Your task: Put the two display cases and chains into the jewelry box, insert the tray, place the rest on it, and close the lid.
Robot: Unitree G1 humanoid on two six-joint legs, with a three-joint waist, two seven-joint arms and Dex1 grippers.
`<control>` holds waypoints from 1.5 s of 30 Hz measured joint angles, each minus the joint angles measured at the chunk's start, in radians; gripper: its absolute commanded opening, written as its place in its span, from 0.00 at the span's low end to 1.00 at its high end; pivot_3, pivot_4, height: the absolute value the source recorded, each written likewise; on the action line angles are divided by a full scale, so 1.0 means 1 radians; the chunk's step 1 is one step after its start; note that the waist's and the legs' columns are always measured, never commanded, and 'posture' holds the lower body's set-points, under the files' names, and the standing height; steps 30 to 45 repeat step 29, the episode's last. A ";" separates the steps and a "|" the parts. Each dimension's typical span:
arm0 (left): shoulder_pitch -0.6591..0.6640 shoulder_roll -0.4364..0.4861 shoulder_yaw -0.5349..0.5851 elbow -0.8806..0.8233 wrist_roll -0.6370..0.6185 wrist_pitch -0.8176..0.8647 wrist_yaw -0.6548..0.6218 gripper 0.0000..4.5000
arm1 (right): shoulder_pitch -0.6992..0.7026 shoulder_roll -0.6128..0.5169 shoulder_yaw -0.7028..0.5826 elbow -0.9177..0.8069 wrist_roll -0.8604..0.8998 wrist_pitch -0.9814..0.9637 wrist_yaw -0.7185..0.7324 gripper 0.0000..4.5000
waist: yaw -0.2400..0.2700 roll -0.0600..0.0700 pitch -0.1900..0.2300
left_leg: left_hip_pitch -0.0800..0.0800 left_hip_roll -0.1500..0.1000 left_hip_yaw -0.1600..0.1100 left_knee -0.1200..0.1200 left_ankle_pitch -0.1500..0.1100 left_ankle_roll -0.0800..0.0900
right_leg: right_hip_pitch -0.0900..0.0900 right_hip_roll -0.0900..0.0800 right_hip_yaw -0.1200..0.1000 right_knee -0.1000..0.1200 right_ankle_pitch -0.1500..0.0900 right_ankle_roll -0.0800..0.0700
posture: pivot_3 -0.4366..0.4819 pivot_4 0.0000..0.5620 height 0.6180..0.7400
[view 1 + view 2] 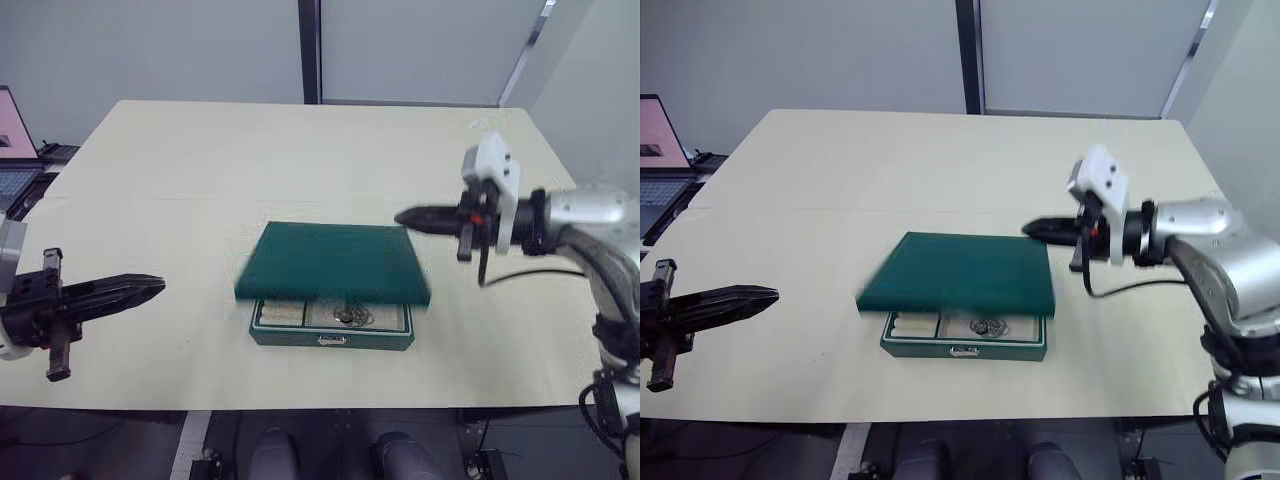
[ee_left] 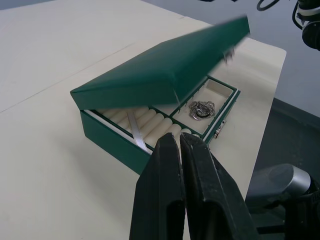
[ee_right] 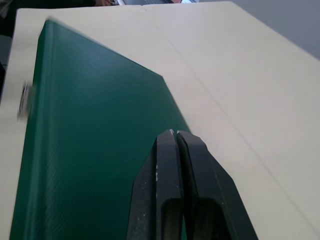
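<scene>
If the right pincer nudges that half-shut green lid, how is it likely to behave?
The lid looks like a stiff flat panel, so it should swing as one piece rather than flex. It hangs part-open over the jewelry box, so a light push probably drops it shut. The shut right pincer might slide on its smooth top.

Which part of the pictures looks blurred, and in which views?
Left eye view: the lid has smeared front corners, while the box below is crisp. Left wrist view: the lid's far corner is streaked. Right wrist view: its left edge is smeared.
</scene>
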 measured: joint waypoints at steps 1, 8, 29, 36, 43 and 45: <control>-0.001 0.000 -0.003 0.010 0.003 -0.004 -0.001 0.03 | 0.051 0.001 -0.001 -0.044 0.020 0.034 -0.019 0.01 | 0.000 0.000 0.000 | 0.000 0.000 0.000 0.000 0.000 0.000 | 0.000 0.000 0.000 0.000 0.000 0.000 | 0.48 0.27 1.00; -0.032 -0.021 -0.119 0.040 0.082 -0.102 -0.016 0.03 | 0.452 -0.042 -0.119 -0.194 0.024 -0.011 -0.114 0.01 | 0.004 -0.001 0.000 | -0.001 -0.001 0.001 0.000 0.000 0.000 | 0.000 0.000 0.001 -0.001 0.000 0.000 | 0.48 0.27 1.00; 0.075 -0.120 -0.202 0.085 0.312 -0.277 0.180 0.03 | 0.871 -0.073 -0.432 -0.053 -0.018 -0.355 -0.035 0.01 | 0.004 -0.003 -0.002 | 0.001 -0.001 0.000 0.001 0.000 0.000 | 0.003 0.001 0.001 -0.001 0.000 0.000 | 0.48 0.27 1.00; 0.075 -0.120 -0.202 0.085 0.312 -0.277 0.180 0.03 | 0.871 -0.073 -0.432 -0.053 -0.018 -0.355 -0.035 0.01 | 0.004 -0.003 -0.002 | 0.001 -0.001 0.000 0.001 0.000 0.000 | 0.003 0.001 0.001 -0.001 0.000 0.000 | 0.48 0.27 1.00; 0.075 -0.120 -0.202 0.085 0.312 -0.277 0.180 0.03 | 0.871 -0.073 -0.432 -0.053 -0.018 -0.355 -0.035 0.01 | 0.004 -0.003 -0.002 | 0.001 -0.001 0.000 0.001 0.000 0.000 | 0.003 0.001 0.001 -0.001 0.000 0.000 | 0.48 0.27 1.00; 0.075 -0.120 -0.202 0.085 0.312 -0.277 0.180 0.03 | 0.871 -0.073 -0.432 -0.053 -0.018 -0.355 -0.035 0.01 | 0.004 -0.003 -0.002 | 0.001 -0.001 0.000 0.001 0.000 0.000 | 0.003 0.001 0.001 -0.001 0.000 0.000 | 0.48 0.27 1.00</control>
